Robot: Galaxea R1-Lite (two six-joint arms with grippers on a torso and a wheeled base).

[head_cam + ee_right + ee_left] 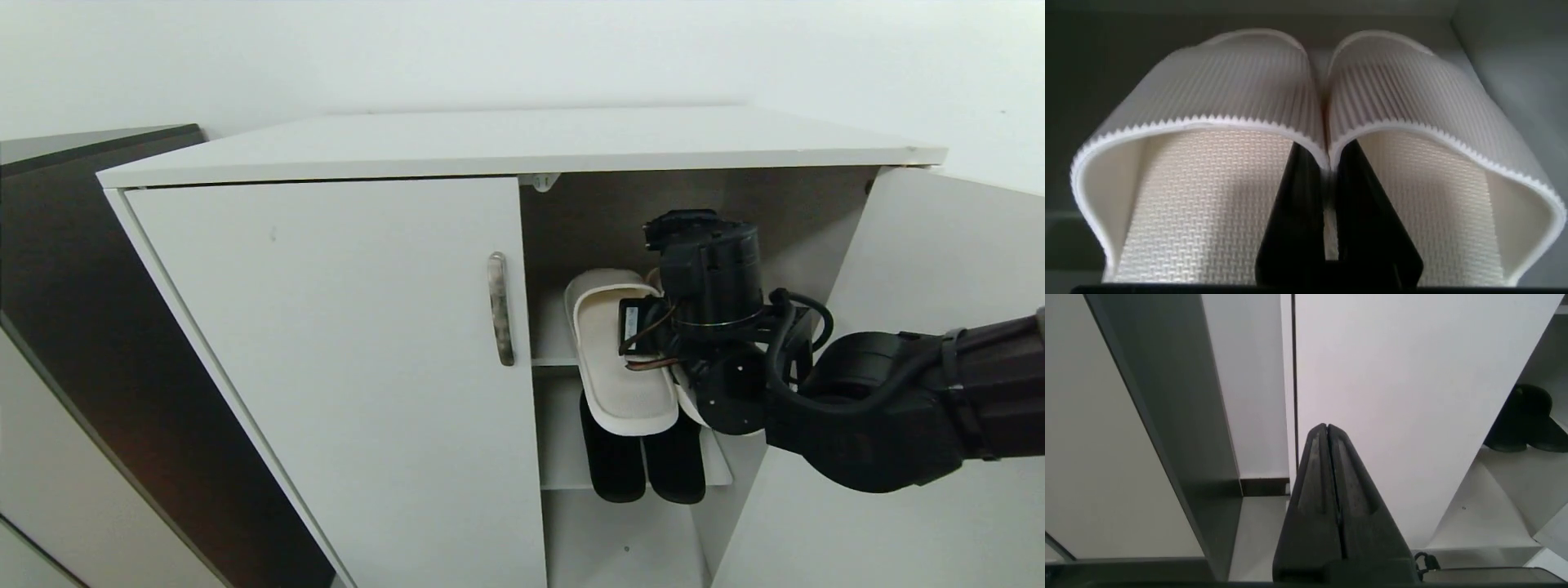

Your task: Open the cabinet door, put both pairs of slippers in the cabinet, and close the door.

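Head view: right gripper (1328,162) is held outstretched inside the cabinet (490,143), clamped on white slippers (624,367) (left gripper (1327,431) closed, empty).

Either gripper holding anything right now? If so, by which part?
Right gripper holds the white slippers, fingers pinching their adjoining inner sides at the straps. Left gripper is shut, holding nothing.

light: soft overhead light is falling evenly on cabinet top (522,139) | shadow: cabinet interior (604,220) is sitting dim | glare: handle (500,306) is glinting faintly | distortion: straight edges are bowing at 9 and 3 o'clock
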